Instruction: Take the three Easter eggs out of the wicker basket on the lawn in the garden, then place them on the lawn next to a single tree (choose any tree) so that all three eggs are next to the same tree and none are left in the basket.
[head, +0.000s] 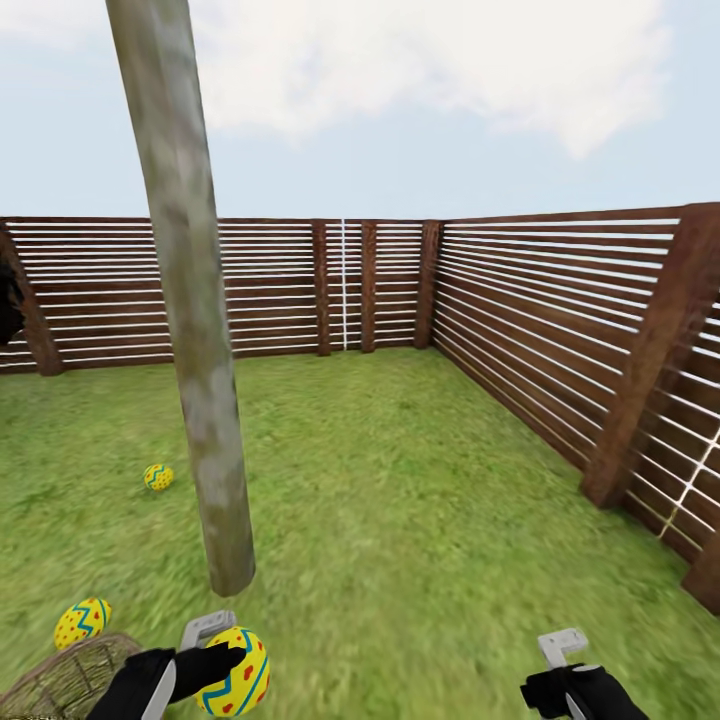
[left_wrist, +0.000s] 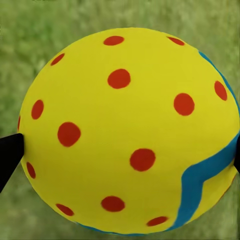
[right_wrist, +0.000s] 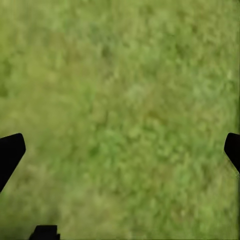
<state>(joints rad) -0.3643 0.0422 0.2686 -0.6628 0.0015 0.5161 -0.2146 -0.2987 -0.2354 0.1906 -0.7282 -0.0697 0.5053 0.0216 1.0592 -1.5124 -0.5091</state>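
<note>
Basket (head: 60, 680) sits at the far left w/ one egg (head: 82, 621) resting by its rim, whether inside or just on the edge I can't tell. Further out on the grass (head: 420, 520) a second egg (head: 158, 477) lies loose, just left of the tree trunk (head: 195, 330), so that one still needs collecting. Next across, the left gripper (head: 215, 665) is clamped on the third egg (left_wrist: 130, 130): wrist view shows a dark fingertip (left_wrist: 10, 152) pressed to one flank and another at the opposite edge, i.e. a grip across the widest part, egg right between the fingers and hanging above grass near the trunk's foot. Judging by looks, the shell is smooth, rigid, round, prob. light but slippery, so it'll want to squirt out or roll once let go; across the middle is the sane place to hold. Low release over the basket seems wise. Far right, the right gripper (head: 575, 680) is spread wide, holding nothing, w/ bare lawn under it.
</note>
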